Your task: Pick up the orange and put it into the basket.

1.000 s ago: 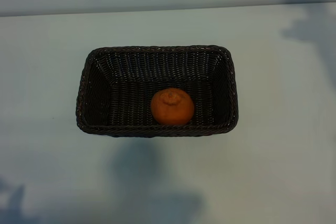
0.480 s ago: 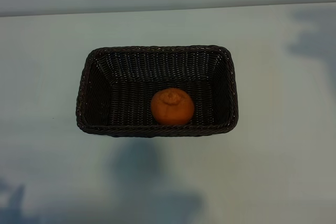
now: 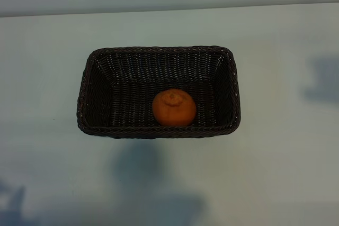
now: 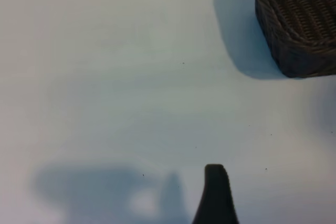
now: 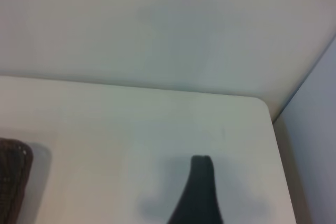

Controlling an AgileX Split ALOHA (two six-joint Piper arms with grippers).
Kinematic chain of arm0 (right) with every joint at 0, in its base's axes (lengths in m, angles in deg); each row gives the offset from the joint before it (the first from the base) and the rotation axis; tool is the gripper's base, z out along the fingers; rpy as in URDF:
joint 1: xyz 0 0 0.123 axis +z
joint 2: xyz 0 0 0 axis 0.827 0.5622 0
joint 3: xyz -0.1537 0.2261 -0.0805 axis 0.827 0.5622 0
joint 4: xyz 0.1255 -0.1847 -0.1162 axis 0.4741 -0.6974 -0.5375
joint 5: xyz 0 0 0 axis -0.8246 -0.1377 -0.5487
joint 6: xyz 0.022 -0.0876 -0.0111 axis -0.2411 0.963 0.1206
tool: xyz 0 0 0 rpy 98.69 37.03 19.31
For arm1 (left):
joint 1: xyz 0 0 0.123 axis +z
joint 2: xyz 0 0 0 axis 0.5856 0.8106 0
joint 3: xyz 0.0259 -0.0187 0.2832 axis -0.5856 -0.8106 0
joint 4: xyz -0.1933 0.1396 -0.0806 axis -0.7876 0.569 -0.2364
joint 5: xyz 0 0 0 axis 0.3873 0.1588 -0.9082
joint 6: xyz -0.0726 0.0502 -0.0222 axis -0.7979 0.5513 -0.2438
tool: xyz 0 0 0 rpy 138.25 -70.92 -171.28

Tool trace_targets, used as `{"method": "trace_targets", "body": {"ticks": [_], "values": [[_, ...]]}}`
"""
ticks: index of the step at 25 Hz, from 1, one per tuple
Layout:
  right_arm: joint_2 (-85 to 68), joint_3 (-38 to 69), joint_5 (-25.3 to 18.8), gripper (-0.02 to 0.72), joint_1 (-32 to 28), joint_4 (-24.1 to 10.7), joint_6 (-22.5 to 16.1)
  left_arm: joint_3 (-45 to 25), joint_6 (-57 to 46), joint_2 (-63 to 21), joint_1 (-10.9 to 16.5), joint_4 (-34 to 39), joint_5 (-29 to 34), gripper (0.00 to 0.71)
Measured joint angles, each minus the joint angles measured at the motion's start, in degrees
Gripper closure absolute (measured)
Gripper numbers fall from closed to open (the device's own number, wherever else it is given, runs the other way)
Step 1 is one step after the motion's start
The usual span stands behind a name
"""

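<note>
The orange (image 3: 174, 107), round with dimpled skin and a puckered top, sits inside the basket (image 3: 159, 51), against its near long wall. The basket is rectangular, dark woven wicker with sloping sides and a braided rim, on the smooth pale table (image 3: 286, 152). My left gripper (image 4: 214, 195) and right gripper (image 5: 195, 190) hover over bare tabletop, jaws closed and empty.

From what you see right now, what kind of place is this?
Probably a lab or test bench, not a home: a bare white table against a plain wall, holding only a dark wicker basket with one orange inside.
</note>
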Motion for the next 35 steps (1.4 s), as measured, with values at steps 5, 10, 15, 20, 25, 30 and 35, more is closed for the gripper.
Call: {"method": "trace_targets", "body": {"ticks": [5,10,15,20,25,30,35], "values": [[-6.1,2.99,-4.06,0.108,0.0,-0.17,0.0,0.0,0.0,0.0,0.0,0.0,0.0,0.158],[-12.32,5.13,-6.46,0.108,0.0,-0.23,0.0,0.0,0.0,0.0,0.0,0.0,0.0,0.158],[-17.81,7.63,-9.1,0.108,0.0,-0.4,0.0,0.0,0.0,0.0,0.0,0.0,0.0,0.158],[-22.58,12.48,-9.47,0.108,0.0,-0.4,-0.05,0.0,0.0,0.0,0.0,0.0,0.0,0.158],[-27.47,18.36,-10.28,0.108,0.0,-0.13,-0.98,0.0,-0.06,0.0,0.0,0.0,0.0,0.158],[-32.05,23.9,-12.38,0.108,0.0,-0.13,-1.67,0.0,-0.06,0.0,0.0,0.0,0.0,0.158],[-36.99,28.82,-13.0,0.108,0.0,-0.13,-2.6,0.0,-0.01,0.0,0.0,0.0,0.0,0.158]]}}
